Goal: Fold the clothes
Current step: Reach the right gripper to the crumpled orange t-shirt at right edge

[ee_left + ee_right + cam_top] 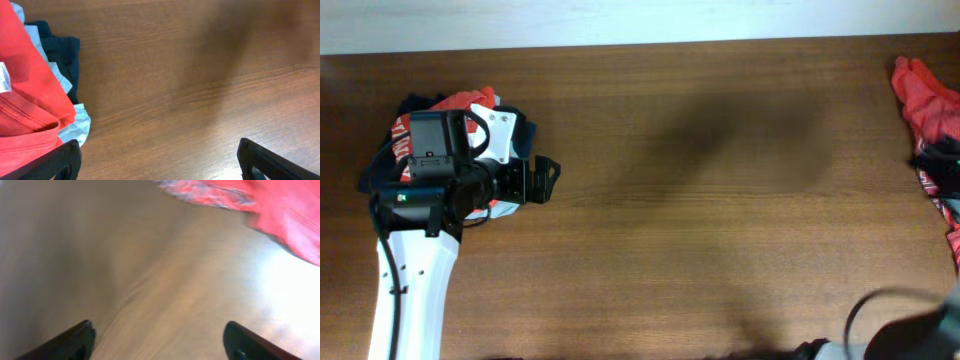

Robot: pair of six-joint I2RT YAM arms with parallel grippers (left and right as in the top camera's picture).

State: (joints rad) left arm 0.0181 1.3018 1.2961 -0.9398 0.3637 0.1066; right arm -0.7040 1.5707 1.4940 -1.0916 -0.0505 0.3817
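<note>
L tool (157,155) wide apart, empty, by clothes pile (30,90), R tool (157,337) wide, empty, nr red tee (290,215)

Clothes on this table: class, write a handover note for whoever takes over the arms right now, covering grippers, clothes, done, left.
Left gripper: open, empty, beside the left pile.
Right gripper: open, empty, near the red shirt at the right edge.
Left pile: second red shirt, pale blue piece, navy piece, bunched.
Done: no finished fold visible.
Left: spread and fold each piece.
</note>
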